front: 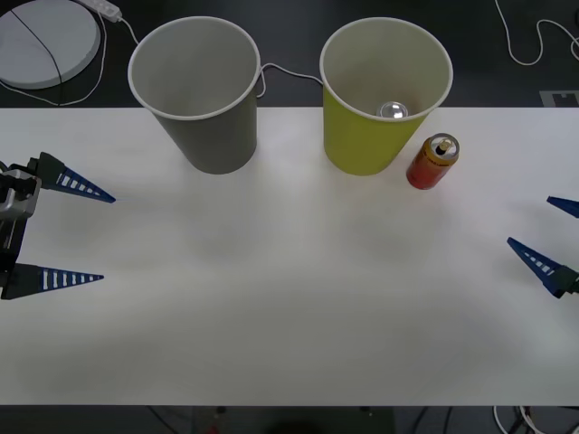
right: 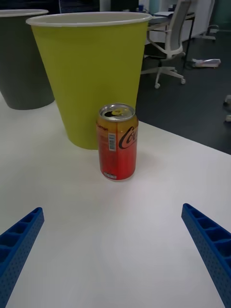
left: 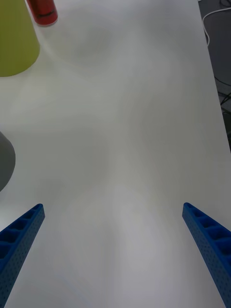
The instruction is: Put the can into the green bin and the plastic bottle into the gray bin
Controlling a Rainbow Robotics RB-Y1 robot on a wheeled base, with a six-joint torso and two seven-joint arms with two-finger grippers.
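Observation:
The can (front: 432, 162) stands upright on the white table, just right of the green bin (front: 366, 145); it also shows in the right wrist view (right: 117, 142). The gray bin (front: 213, 136) stands to the left of the green one. A small shiny rounded thing (front: 393, 111) lies inside the green bin; I cannot tell whether it is the plastic bottle. My right gripper (front: 529, 221) is open at the table's right edge, facing the can from a distance, nothing between its fingers (right: 19, 236). My left gripper (front: 107, 237) is open at the far left, nothing in it.
The white table (front: 289, 298) has wide bare room in front of both bins. Behind it are a round white disc (front: 45, 41) and cables on a dark floor. An office chair (right: 171, 43) stands off the table in the right wrist view.

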